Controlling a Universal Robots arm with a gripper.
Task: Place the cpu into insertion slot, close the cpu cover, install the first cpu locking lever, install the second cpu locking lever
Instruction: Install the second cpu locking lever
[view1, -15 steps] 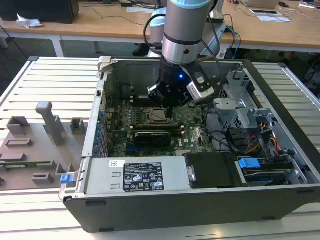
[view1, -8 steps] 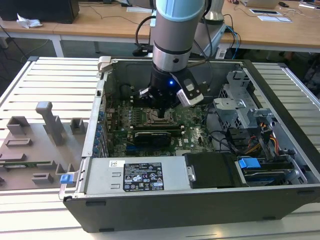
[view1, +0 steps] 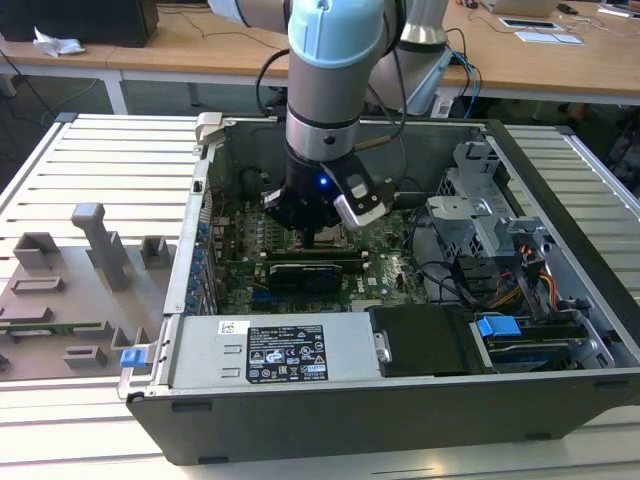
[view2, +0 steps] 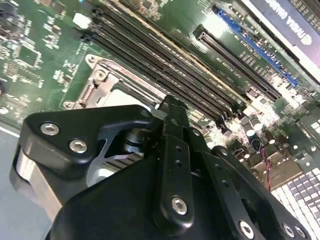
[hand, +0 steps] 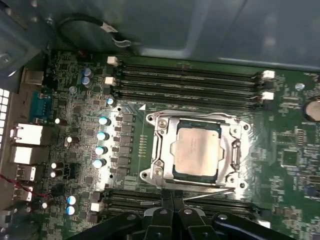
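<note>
In the first wrist view the cpu (hand: 196, 149) lies flat in the insertion slot (hand: 151, 173), pale metal top up. The silvery cpu cover (hand: 162, 145) is down around it, framing the chip. A thin metal locking lever (hand: 210, 192) runs along the socket edge nearest my gripper (hand: 172, 200). The black fingers are shut together, with their tips at that edge, right by the lever's end. In the second wrist view the gripper (view2: 170, 106) hides most of the slot's metal rim (view2: 95, 82). In the exterior view the gripper (view1: 318, 236) reaches down onto the green board inside the open case.
Long memory slots (hand: 190, 80) flank the socket on two sides. A black card (view1: 300, 270) and the power supply (view1: 270, 350) lie toward the case front. A drive cage (view1: 480, 220) with cables stands at the exterior view's right, and a grey fixture tray (view1: 70, 290) at its left.
</note>
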